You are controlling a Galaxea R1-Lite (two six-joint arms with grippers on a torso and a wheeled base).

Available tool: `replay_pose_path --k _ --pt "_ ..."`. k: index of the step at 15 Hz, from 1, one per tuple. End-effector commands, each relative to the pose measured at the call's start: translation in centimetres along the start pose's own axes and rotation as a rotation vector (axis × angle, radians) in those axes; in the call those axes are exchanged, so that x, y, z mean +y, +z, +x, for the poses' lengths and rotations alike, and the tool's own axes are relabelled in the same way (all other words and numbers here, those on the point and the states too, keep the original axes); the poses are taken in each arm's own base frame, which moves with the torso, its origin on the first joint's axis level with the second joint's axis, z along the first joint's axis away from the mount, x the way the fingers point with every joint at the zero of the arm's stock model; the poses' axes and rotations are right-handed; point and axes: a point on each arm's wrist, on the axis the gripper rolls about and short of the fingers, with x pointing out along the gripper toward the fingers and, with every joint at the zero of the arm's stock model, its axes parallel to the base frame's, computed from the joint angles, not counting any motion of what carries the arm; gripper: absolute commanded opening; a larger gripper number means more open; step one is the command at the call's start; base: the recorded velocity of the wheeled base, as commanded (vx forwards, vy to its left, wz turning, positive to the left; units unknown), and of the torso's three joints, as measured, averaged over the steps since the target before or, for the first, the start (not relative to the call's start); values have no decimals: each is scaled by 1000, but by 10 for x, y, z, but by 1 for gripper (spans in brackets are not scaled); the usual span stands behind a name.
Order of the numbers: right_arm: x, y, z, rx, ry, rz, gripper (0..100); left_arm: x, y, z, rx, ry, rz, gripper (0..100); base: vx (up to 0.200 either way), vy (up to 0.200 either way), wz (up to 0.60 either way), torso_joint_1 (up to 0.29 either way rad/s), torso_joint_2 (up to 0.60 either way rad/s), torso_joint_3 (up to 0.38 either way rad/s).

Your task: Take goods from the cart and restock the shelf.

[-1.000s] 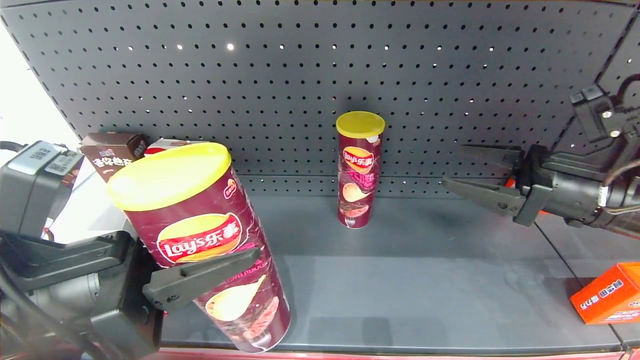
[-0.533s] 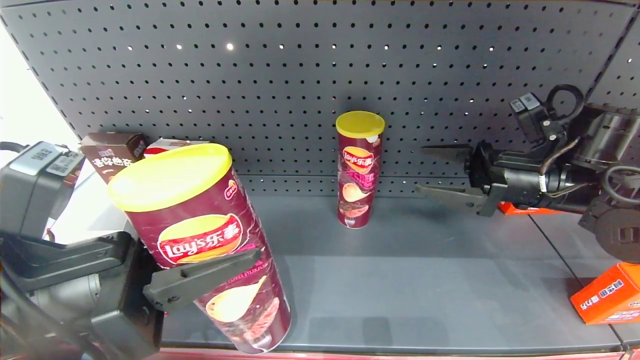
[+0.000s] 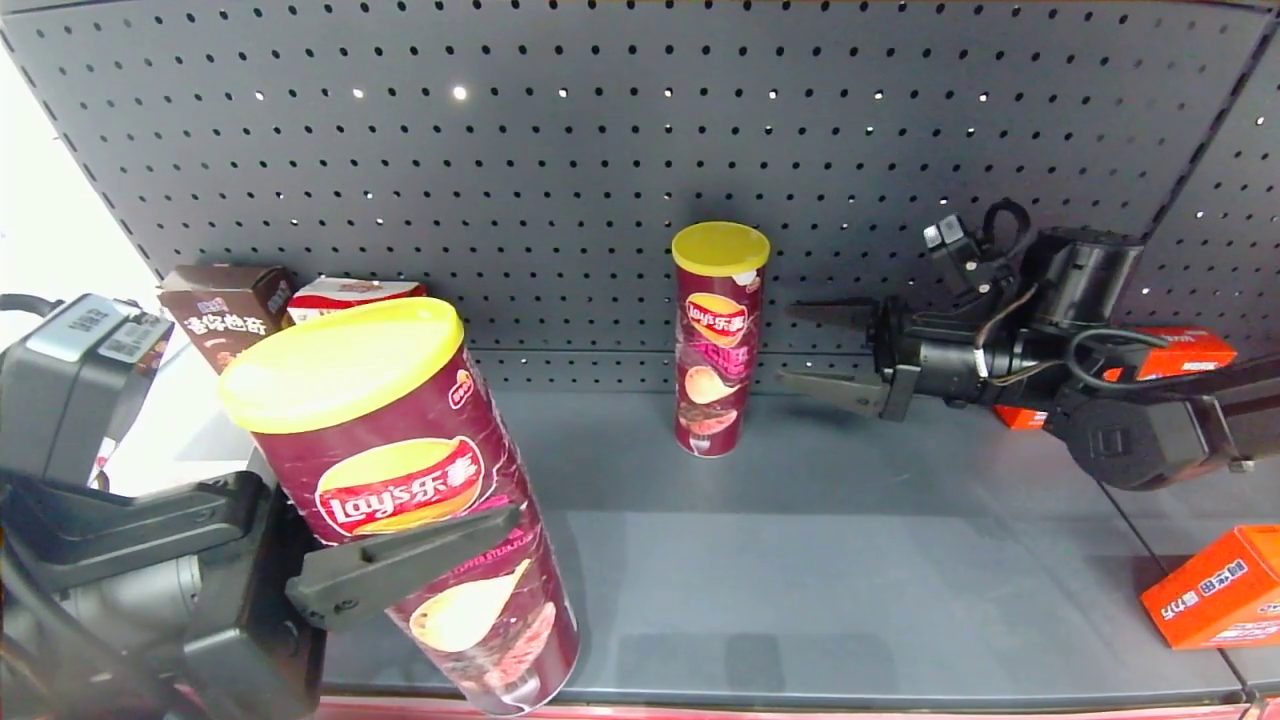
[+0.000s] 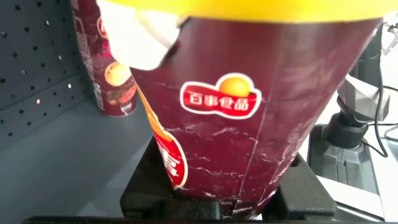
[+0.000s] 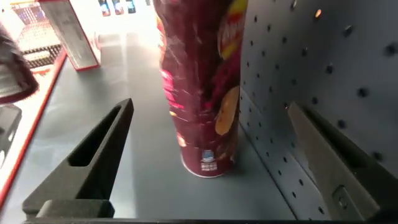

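**Left tool.** In the head view the left tool (image 3: 400, 520) is clamped around the near chip can (image 3: 390, 440). One black finger (image 3: 400, 560) crosses the front of the can below its logo. The can is tilted, with its yellow lid leaning toward the robot's left and its base at the front edge of the shelf (image 3: 850, 580). Whether the base touches the shelf cannot be told. The left wrist view adds that the can's body (image 4: 249, 124) sits down in the black throat of the tool.

**Right tool.** The right tool (image 3: 788, 345) is spread open and holds nothing. It is level with the second chip can (image 3: 715, 340) and on that can's right. The head view shows a narrow gap between the fingertips and the can's side. In the right wrist view the can (image 5: 202, 93) stands framed between the two wide-set fingers (image 5: 81, 168).

**Second chip can.** It stands upright at the back of the shelf, just in front of the pegboard panel (image 3: 600, 130). The left wrist view shows it farther off (image 4: 106, 68), behind the held can.

**Other stock.**
- A brown box (image 3: 225, 305) and a red-and-white box (image 3: 350, 293) sit at the back left.
- An orange box (image 3: 1180, 350) lies behind the right arm.
- Another orange carton (image 3: 1215, 590) lies near the front right.
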Motion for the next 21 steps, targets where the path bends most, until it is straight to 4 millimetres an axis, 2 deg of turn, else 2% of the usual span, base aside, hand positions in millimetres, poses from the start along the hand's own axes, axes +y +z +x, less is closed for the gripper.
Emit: replay_pose_path --k 1,11,17,21 --pt "-6 -15 10 14 12 19 100 -1 0 -2 -1 1 1 0 0 0 0 0 0 0" --pt "-1 -42 54 20 101 48 100 -4 4 -5 -19 4 -6 0 0 0 0 0 0 0" --pt "-7 -48 63 18 106 46 100 -4 3 -5 -17 2 -7 0 0 0 0 0 0 0" --pt "-5 -60 79 19 136 54 100 -7 -1 -10 -11 7 -11 0 0 0 0 0 0 0"
